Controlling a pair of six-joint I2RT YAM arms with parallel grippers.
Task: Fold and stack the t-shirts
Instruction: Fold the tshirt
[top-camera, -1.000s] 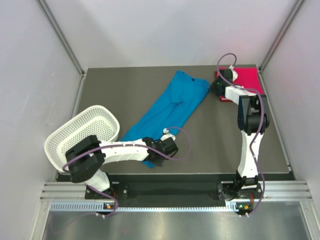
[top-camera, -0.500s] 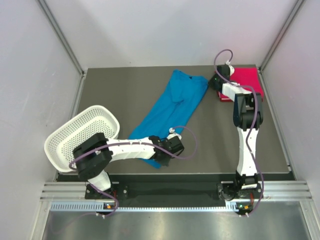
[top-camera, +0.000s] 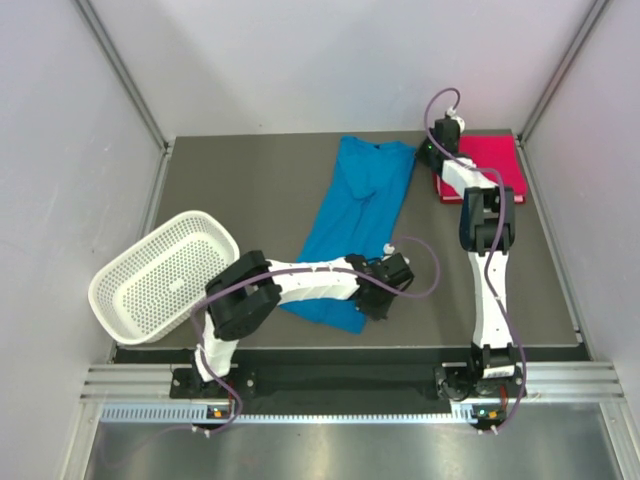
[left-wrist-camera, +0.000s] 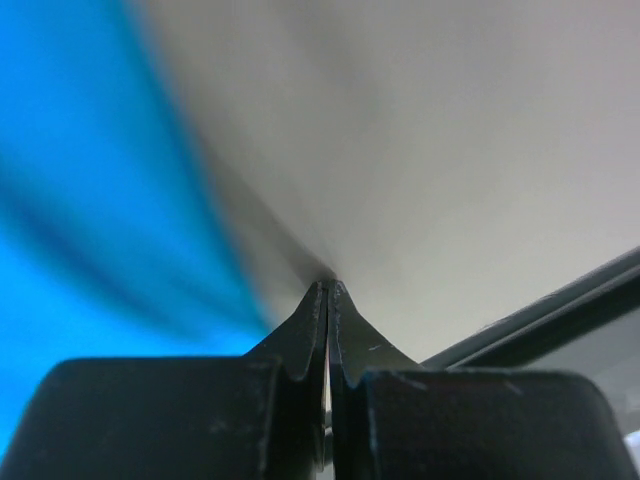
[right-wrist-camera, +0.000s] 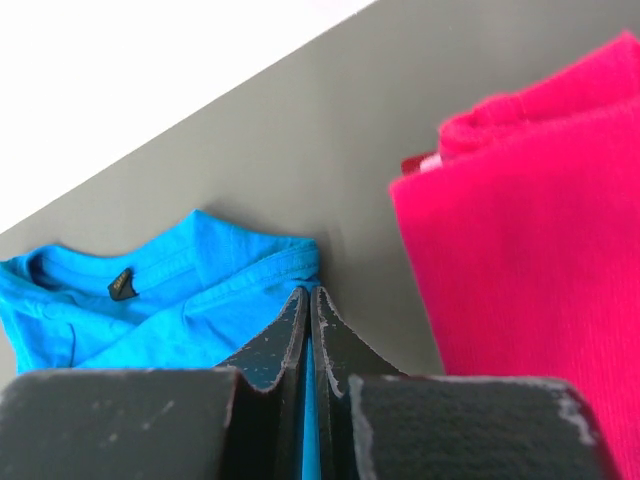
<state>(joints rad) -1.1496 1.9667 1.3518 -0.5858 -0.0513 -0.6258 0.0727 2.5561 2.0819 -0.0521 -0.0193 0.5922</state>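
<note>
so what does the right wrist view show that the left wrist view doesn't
Only the right wrist: the folded pink-red t-shirt and the blue t-shirt seen sharply, collar included. Only the left wrist: a dark rail at lower right, past a blurred pale surface. Both: blue cloth, and each arm's own hand shut, right hand, left hand.

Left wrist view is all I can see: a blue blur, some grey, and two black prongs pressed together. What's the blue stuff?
Observer: It's a blue t-shirt lying lengthwise on the table. Your left end effector is closed at its near hem.
Operator: Is anything holding the far end?
Observer: Yes, the right end effector is shut on the shirt's far end.
Operator: Are there any other shirts?
Observer: A folded pink-red t-shirt lies in the far right corner, beside that end effector.
</note>
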